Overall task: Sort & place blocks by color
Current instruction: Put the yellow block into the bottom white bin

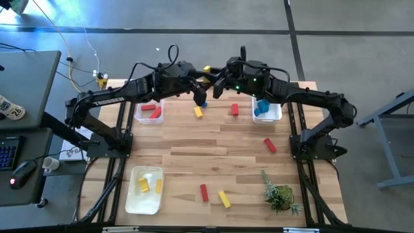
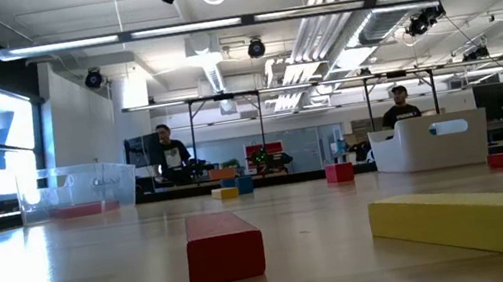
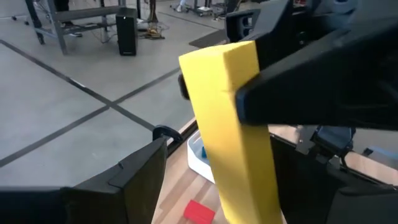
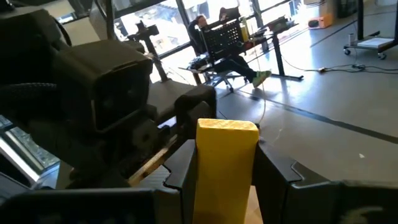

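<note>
Both arms meet high above the table's far middle. A yellow bar (image 1: 207, 68) is lifted there, shut in my right gripper (image 4: 227, 163). My left gripper (image 3: 214, 163) is open. Its fingers (image 3: 134, 177) stand on either side of the same bar (image 3: 233, 124), with a clear gap on one side. Loose blocks lie flat on the table: a yellow (image 1: 198, 111), a blue (image 1: 202, 103), reds (image 1: 235, 109) (image 1: 270, 145) (image 1: 204, 192) and another yellow (image 1: 224, 199). The low view shows only the grippers' undersides at its top edge. My right gripper pinches the yellow bar (image 4: 225, 155) between its two fingers (image 4: 181, 171) on opposite long faces. The bar's free end (image 4: 227, 128) sticks out ahead of the fingertips. It is lifted well clear of the table. The same finger (image 3: 311, 93) shows against the bar's side in the left wrist view.
A clear bin with red blocks (image 1: 151, 111) sits far left, and a white bin with blue blocks (image 1: 266, 110) far right. A bin with yellow blocks (image 1: 143, 189) is at the near left. A small green plant (image 1: 279, 194) stands near right. Bare wood (image 1: 194, 152) lies mid-table.
</note>
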